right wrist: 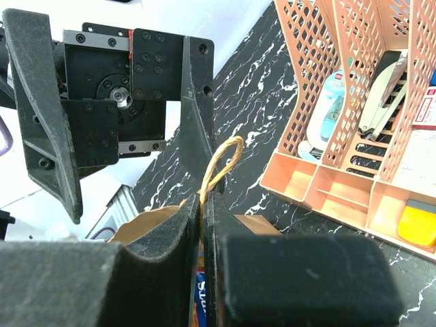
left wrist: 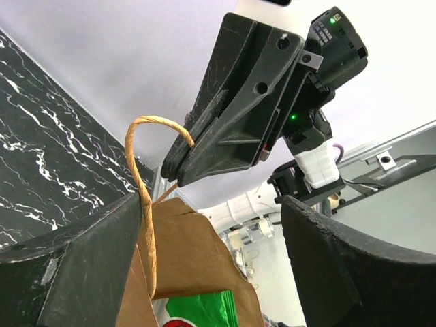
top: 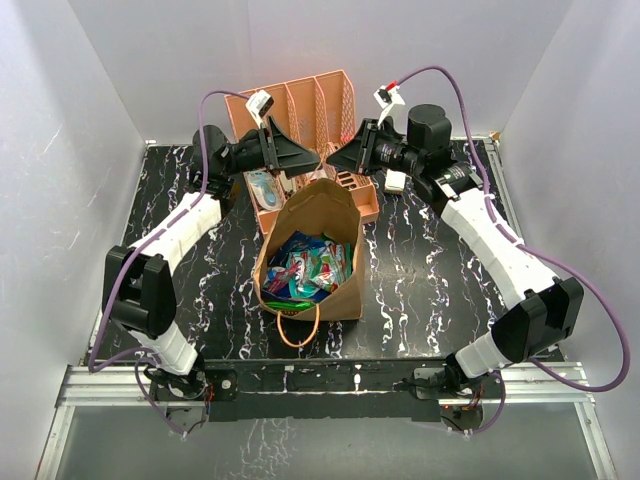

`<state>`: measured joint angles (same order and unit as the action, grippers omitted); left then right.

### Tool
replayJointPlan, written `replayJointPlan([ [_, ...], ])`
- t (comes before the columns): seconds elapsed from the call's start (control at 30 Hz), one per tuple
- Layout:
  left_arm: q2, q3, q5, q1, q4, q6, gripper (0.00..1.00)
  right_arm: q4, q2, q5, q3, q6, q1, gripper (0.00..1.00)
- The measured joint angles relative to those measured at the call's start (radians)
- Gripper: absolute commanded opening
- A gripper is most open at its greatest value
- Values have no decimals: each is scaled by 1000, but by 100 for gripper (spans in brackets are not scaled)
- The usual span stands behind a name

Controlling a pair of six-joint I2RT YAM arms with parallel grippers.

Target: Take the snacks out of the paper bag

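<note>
The brown paper bag [top: 335, 215] stands open mid-table, with several snacks [top: 308, 266] inside: blue, red, teal and green packets. My right gripper [top: 338, 158] [right wrist: 204, 201] is shut on the bag's far loop handle [right wrist: 221, 160] above the far rim. My left gripper [top: 305, 158] [left wrist: 211, 211] is open just beside it. Its fingers [left wrist: 88, 266] are above the bag's far wall [left wrist: 191, 252], and the handle [left wrist: 139, 170] lies against the left finger. A green packet [left wrist: 204, 310] shows inside the bag. The right gripper also shows in the left wrist view [left wrist: 178, 158], pinching the handle.
The orange slotted rack [top: 300, 105] [right wrist: 327, 177] stands right behind the bag, holding small toiletry items [right wrist: 334, 102]. The bag's near handle [top: 297, 328] hangs over its front side. Grey walls close in the black marbled table [top: 200, 300] on three sides.
</note>
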<state>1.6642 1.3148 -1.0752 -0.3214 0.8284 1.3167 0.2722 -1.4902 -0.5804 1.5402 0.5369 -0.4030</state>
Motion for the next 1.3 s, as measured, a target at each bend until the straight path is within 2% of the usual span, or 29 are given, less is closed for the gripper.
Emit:
replayJointPlan([
  [0.3,0,54,-6,-34,-148,-92,87,0,7,-25,0,1,0,8],
  [0.43,14,75,-5,-50,-180,-107,79,-1,7,-45,0,9,0,8],
  [0.63,57,116,-25,-65,-133,-62,75,8,11,-44,0,4,0,8],
  [1.03,17,106,-47,-68,-111,-41,56,34,50,-51,0,-23,3,8],
  [1.2,17,106,-51,-68,-103,-12,53,24,51,-72,0,-23,4,8],
  [1.3,17,106,-52,-69,-105,-15,40,23,51,-77,0,-24,4,8],
])
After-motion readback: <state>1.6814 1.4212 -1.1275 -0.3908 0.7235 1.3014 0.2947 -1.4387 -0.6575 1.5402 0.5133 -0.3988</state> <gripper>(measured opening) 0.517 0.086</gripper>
